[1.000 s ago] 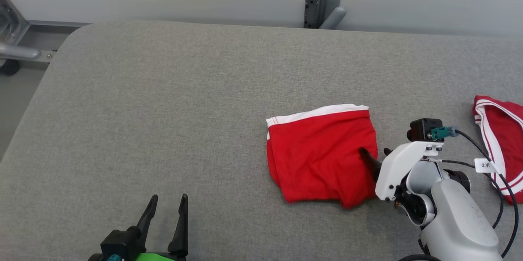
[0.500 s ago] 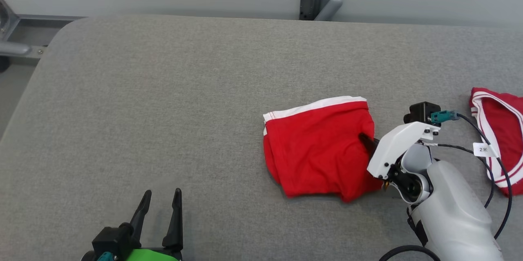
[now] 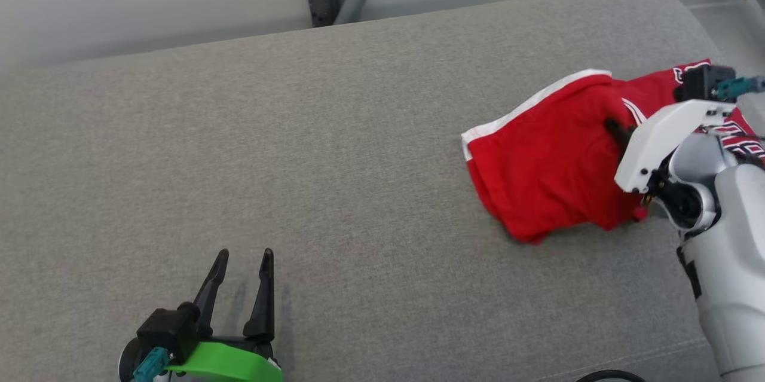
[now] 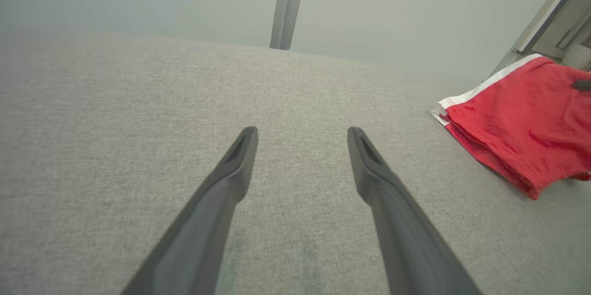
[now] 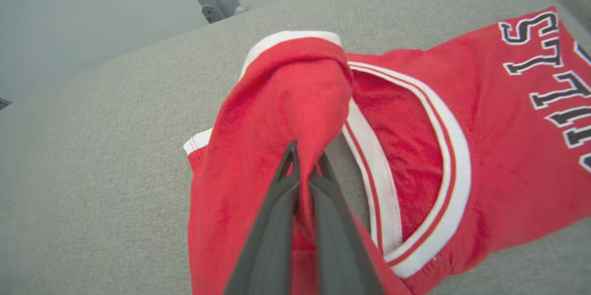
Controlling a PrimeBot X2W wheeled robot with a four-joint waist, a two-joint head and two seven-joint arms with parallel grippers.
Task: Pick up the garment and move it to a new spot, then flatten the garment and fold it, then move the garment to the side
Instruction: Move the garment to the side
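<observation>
Red folded garment (image 3: 538, 179) with a white band sits toward the right end of the gray padded table (image 3: 299, 161), its right side bunched up against a lettered red jersey (image 5: 508, 124). Right gripper (image 5: 304, 161) is pinched tight on a fold of it. Left gripper (image 3: 245, 253) hangs spread wide over bare padding, well apart.

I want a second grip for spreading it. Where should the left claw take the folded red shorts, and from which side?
I'd grip the near end of the white band on the red shorts, coming in low from the robot's left with the open left claw. That edge lies flat and exposed toward it, while the right claw pinches the bunched far side.
</observation>
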